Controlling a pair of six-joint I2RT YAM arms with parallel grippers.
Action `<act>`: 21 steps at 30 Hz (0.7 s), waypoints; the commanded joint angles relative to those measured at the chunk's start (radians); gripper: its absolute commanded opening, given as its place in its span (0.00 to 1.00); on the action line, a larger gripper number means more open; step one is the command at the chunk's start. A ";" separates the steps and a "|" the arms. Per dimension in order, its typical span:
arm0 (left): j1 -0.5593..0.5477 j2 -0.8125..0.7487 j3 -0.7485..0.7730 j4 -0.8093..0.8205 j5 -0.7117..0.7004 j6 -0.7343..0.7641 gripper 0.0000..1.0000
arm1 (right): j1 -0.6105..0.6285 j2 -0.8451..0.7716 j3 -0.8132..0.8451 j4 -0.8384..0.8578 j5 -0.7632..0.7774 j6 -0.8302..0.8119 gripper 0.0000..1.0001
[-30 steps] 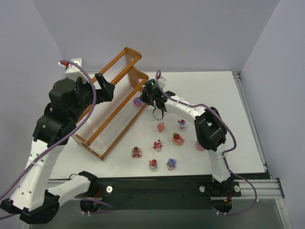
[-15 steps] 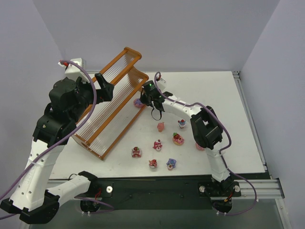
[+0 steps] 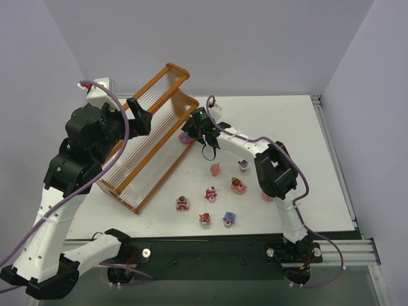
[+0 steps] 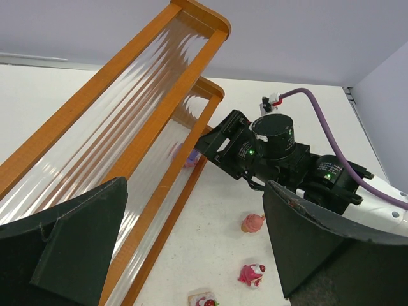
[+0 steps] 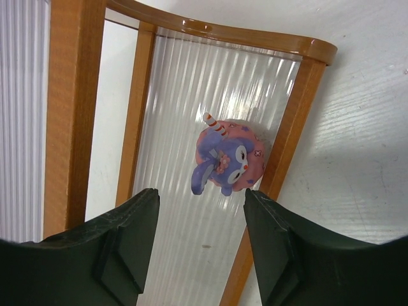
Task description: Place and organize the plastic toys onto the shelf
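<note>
Hovering with its two black fingers spread and nothing between them, the right gripper [image 5: 201,207] hangs just short of the purple bunny figurine on a pink donut base [image 5: 227,158], which lies at about 1 o'clock from the finger gap. It sits on the lowest clear ribbed tier of the orange-brown stepped shelf [image 5: 70,95], pressed against the outer rail. That perch is the main worry: the slat looks slick and the toy sits at the very edge, so a finger clipping it on the way out would likely roll it over the rail onto the white table [image 3: 319,191]. A harder bump could also skew the light, diagonally lying shelf. The left gripper [image 4: 194,242], likewise open and empty, hangs above the shelf's upper tiers, where a careless drop would strike the frame. Eight small pink and red cupcake and donut figurines [image 3: 211,193] wait at roughly 5 o'clock from the shelf end. From overhead the gripper covers most of the bunny, one pink figurine is half hidden under the right arm's elbow, but the right wrist view shows the bunny's base just inside the rail.
</note>
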 commanded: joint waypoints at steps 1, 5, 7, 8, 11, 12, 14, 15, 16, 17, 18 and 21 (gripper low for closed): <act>-0.004 -0.023 0.021 0.007 -0.018 0.014 0.97 | -0.003 -0.065 0.020 0.019 0.011 -0.001 0.57; -0.004 -0.032 0.019 0.006 -0.017 0.012 0.97 | -0.006 -0.116 -0.016 0.001 -0.023 -0.003 0.57; -0.004 -0.045 0.017 0.003 -0.015 0.014 0.97 | -0.003 -0.174 -0.055 0.001 -0.067 -0.003 0.58; -0.006 -0.049 0.016 -0.003 -0.015 0.017 0.97 | -0.005 -0.195 -0.096 0.005 -0.090 -0.004 0.59; -0.004 -0.071 0.011 -0.037 -0.018 0.018 0.97 | -0.008 -0.287 -0.171 -0.007 -0.214 -0.032 0.60; -0.003 -0.077 0.007 -0.046 -0.014 0.017 0.97 | -0.008 -0.312 -0.185 -0.009 -0.249 -0.048 0.60; -0.001 -0.097 -0.002 -0.065 -0.004 0.011 0.97 | -0.003 -0.375 -0.203 -0.073 -0.325 -0.105 0.61; -0.001 -0.106 -0.013 -0.069 0.012 0.009 0.97 | -0.002 -0.395 -0.208 -0.129 -0.342 -0.125 0.61; -0.001 -0.120 -0.018 -0.074 0.019 0.001 0.97 | -0.003 -0.436 -0.214 -0.157 -0.377 -0.140 0.61; -0.001 -0.126 -0.021 -0.076 0.032 -0.002 0.97 | -0.002 -0.456 -0.220 -0.183 -0.389 -0.165 0.61; -0.001 -0.132 -0.025 -0.080 0.043 -0.005 0.97 | -0.002 -0.507 -0.243 -0.226 -0.402 -0.174 0.61; -0.001 -0.152 -0.038 -0.089 0.081 -0.014 0.97 | 0.014 -0.620 -0.318 -0.272 -0.420 -0.196 0.61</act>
